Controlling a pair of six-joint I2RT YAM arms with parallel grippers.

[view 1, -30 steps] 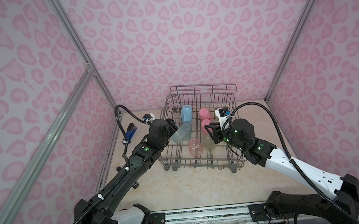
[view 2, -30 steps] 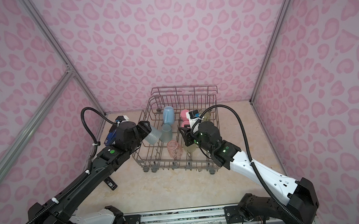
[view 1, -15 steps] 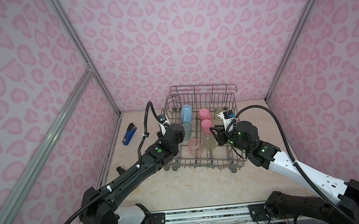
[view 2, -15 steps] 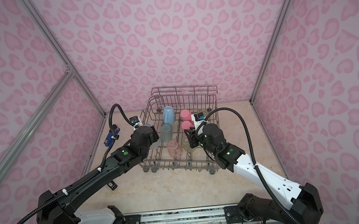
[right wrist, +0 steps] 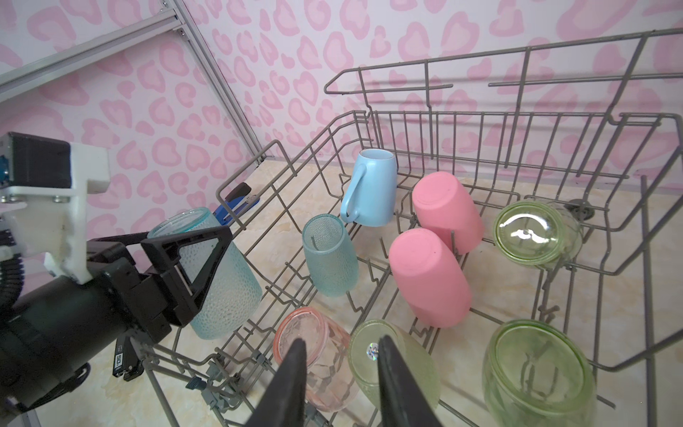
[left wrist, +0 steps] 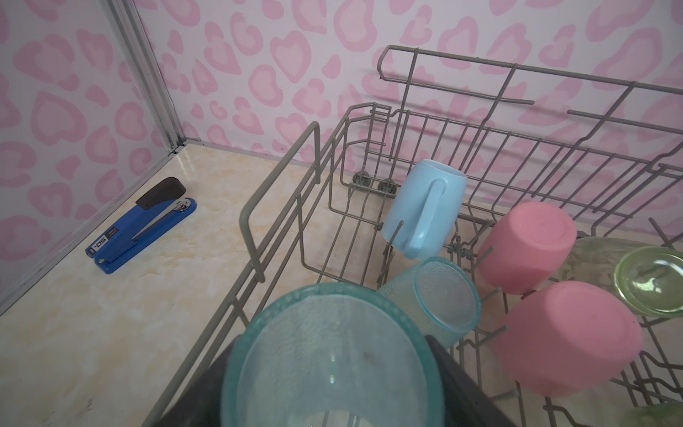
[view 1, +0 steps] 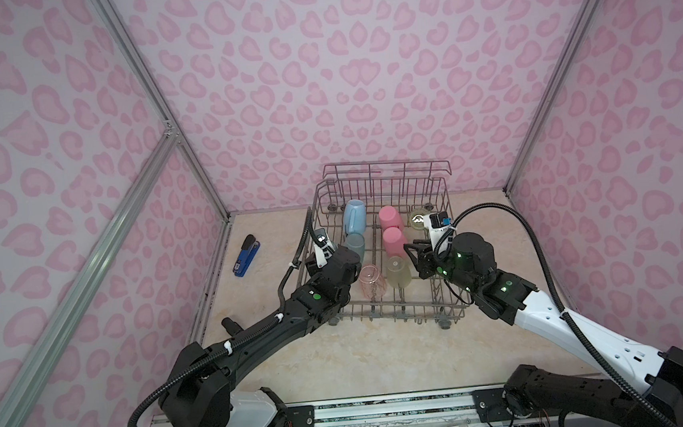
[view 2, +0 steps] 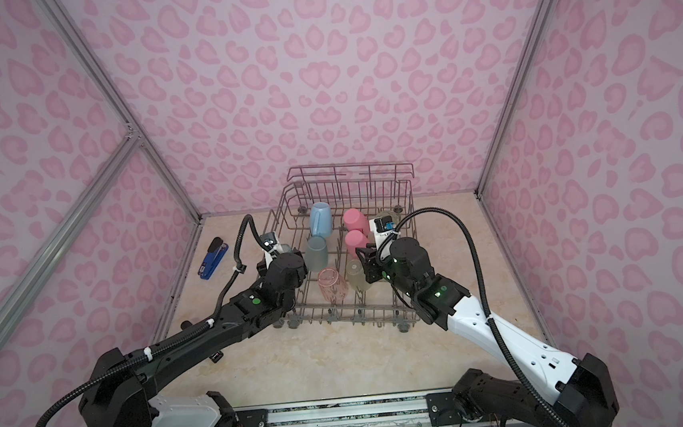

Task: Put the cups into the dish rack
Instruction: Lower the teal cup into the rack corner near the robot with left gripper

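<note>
One teal tumbler (right wrist: 236, 292) sits gripped in left claw (right wrist: 207, 266) (right claw (right wrist: 342, 342) parted, empty).

Walls (view 1: 362, 75): pale, pink heart-like blotches. Tabletop (view 1: 342, 356): beige, marbled. Rack (view 1: 384, 190): grey. Mug (view 1: 353, 217): light blue, white inside. Two cups (view 1: 390, 218): opaque pink. Tumblers (right wrist: 330, 255): translucent teal, dimpled. Glasses (right wrist: 534, 233): clear yellow-green. Beaker (view 1: 372, 283): translucent salmon. Stapler (view 1: 245, 249): blue, black top.

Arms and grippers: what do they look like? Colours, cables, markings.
Left arm: black links, white cable ties, white base segment. Right arm: white forearm, black wrist and base. Both carry green status lights, looped black corrugated cables and white wrist-camera brackets. Left gripper has black triangular open-frame fingers; right gripper black tapered ones.
</note>
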